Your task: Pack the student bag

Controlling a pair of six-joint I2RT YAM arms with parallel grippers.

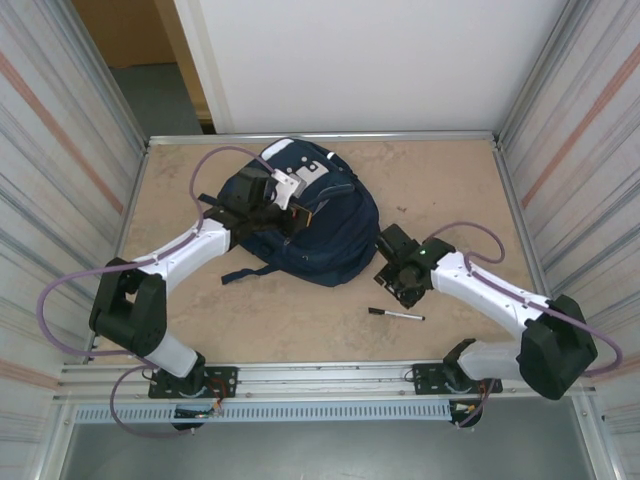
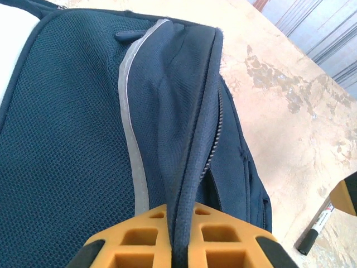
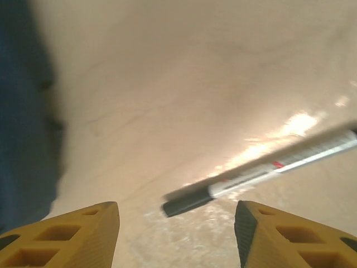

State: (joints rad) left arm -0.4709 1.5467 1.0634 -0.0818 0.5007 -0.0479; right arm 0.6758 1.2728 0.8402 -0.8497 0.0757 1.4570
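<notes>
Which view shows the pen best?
The top external view: the whole pen lies sharp on the table. The right wrist view shows it close but blurred and cut off; the left wrist view catches its dark end.

One student bag [image 1: 330, 240], one marker pen [image 1: 396, 315] — and two robot arms, left arm [image 1: 185, 255] and right arm [image 1: 480, 285].
</notes>
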